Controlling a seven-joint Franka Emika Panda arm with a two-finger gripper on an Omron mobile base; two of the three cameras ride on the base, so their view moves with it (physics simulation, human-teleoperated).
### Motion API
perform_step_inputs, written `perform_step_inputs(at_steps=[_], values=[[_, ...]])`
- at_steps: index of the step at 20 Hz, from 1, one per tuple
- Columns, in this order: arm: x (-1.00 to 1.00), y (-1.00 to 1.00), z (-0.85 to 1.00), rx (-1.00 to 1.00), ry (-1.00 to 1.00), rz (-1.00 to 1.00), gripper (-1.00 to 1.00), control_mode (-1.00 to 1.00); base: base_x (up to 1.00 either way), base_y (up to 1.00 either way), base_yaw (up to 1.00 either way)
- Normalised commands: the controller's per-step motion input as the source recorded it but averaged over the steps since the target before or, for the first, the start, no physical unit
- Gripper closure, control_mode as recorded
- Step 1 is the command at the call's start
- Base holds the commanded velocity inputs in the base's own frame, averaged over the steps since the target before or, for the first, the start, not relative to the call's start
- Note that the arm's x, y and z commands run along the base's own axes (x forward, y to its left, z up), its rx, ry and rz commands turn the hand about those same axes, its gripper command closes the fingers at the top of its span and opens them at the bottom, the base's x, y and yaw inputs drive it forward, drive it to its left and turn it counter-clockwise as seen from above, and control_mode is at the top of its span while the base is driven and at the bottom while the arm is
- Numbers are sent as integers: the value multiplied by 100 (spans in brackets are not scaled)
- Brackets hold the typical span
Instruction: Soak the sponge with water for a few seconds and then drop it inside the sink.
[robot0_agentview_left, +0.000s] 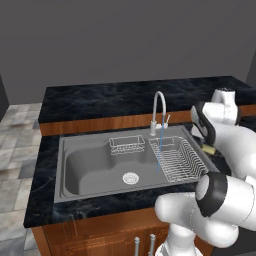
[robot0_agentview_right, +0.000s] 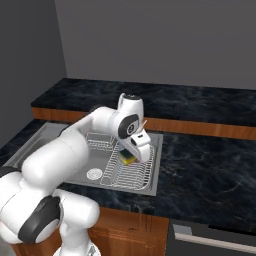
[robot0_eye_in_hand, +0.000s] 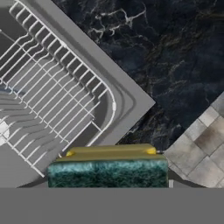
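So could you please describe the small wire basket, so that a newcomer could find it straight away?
Start at the grey sink set in the black counter. The basket hangs at the basin's back wall, left of the tap. It is far smaller than the dish rack on its right.

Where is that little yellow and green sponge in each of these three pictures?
Left base view: sponge at right, mostly hidden behind the arm.
Right base view: centre, in the gripper above the dish rack.
Hand view: bottom centre.
Shared landmark: the dish rack.

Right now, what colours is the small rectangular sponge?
Yellow body, dark green scrub layer; the small rectangular sponge shows best in the hand view.
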Motion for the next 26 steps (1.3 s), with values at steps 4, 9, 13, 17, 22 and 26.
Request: perform_step_inputs(at_steps=[4, 9, 13, 17, 22, 26], values=[[-3, 29, 1, -5, 0, -21, 100, -100, 0, 0, 0], [0, 29, 0, -5, 0, -32, 100, -100, 0, 0, 0], [-6, 19, 0, -3, 0, -34, 100, -100, 0, 0, 0], [-17, 11, 0, -1, -1, -30, 100, -100, 0, 0, 0], [-11, 19, 0, -5, -7, -20, 100, -100, 0, 0, 0], [-5, 17, 0, -13, -5, -10, 100, -100, 0, 0, 0]])
